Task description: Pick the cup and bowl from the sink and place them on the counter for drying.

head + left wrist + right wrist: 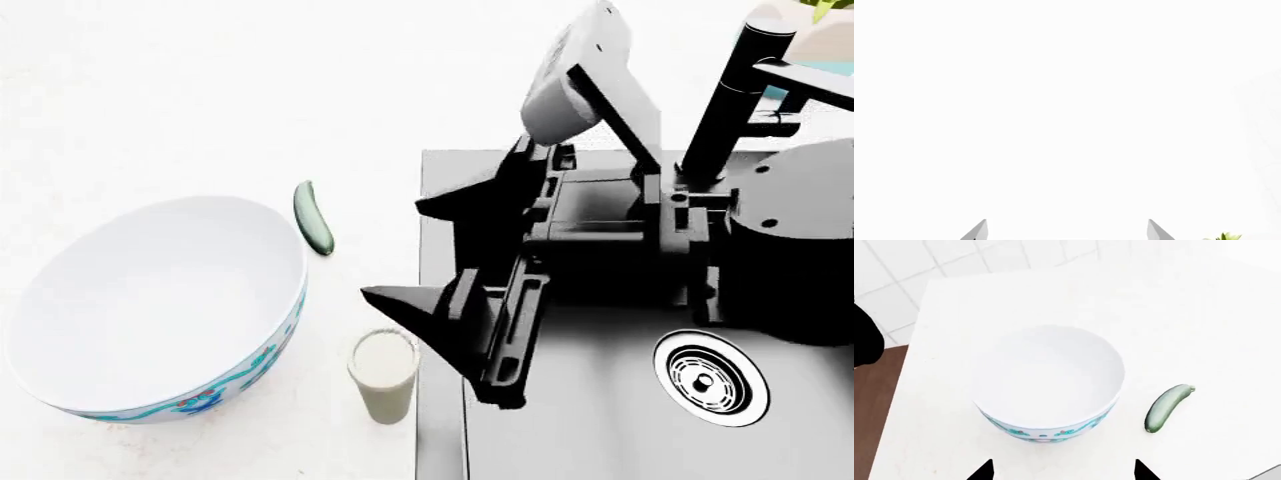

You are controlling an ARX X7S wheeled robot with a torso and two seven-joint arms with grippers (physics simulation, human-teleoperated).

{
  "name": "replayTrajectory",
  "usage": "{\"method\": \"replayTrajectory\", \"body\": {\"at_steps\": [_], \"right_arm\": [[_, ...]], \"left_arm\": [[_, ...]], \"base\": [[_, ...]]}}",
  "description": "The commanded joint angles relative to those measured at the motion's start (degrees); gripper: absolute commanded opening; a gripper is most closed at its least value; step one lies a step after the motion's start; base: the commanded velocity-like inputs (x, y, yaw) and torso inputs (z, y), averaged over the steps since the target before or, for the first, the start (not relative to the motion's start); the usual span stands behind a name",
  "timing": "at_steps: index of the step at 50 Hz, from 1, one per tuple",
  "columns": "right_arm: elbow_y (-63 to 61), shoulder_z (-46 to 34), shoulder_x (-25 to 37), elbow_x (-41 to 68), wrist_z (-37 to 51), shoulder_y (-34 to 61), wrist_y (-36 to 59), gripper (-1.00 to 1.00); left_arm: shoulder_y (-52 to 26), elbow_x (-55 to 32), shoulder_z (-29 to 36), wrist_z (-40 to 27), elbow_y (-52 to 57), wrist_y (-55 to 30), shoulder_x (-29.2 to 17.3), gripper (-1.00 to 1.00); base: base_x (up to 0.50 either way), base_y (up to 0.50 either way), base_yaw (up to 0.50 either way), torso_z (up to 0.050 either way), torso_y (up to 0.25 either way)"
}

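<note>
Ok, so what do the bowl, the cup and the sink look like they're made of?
The bowl looks like glazed ceramic: smooth white inside, painted teal floral band outside. The cup seems matte cream ceramic or plastic; the render leaves it open. The sink looks like dark matte composite or coated metal, with a shiny steel drain.

Bowl [160, 310], cup [384, 375] and cucumber [314, 217] crowd the counter [160, 100] beside the sink [601, 430].

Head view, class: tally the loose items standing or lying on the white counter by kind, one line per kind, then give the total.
Bowl: 1
Cup: 1
Cucumber: 1
Total: 3 on the counter
</note>
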Motion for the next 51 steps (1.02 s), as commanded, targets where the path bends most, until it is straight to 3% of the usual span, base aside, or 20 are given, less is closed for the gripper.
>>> {"method": "replayTrajectory", "body": {"at_steps": [1, 9, 16, 34, 51], "right_arm": [[-10.1, 9.2, 10.4, 0.5, 3.8, -7.8, -13.0, 1.0], [-17.1, 15.9, 17.1, -5.8, 7.2, -19.2, -28.0, 1.0], [-20.3, 20.4, 17.8, -12.3, 11.7, -24.5, -37.7, 1.0], [-23.8, 28.4, 13.5, -38.1, 22.5, -38.3, -55.9, 1.0], [-26.5, 32.2, 8.4, -54.1, 27.6, -46.5, -64.8, 1.0]], "left_arm": [[-4.8, 0.3, 6.4, -0.8, 0.2, 2.8, -2.0, 1.0], [-10.8, 0.5, 13.8, -1.5, 0.7, 5.4, -2.9, 1.0], [-13.4, 1.1, 17.0, -2.0, 1.1, 6.2, -2.4, 1.0], [-10.7, 4.9, 14.5, -1.5, 1.9, 5.3, -0.6, 1.0], [-8.2, 5.7, 11.6, -1.6, 2.8, 5.0, 0.6, 1.0]], "base": [[0.0, 0.0, 0.0, 0.0, 0.0], [0.0, 0.0, 0.0, 0.0, 0.0], [0.0, 0.0, 0.0, 0.0, 0.0], [0.0, 0.0, 0.0, 0.0, 0.0], [0.0, 0.0, 0.0, 0.0, 0.0]]}}
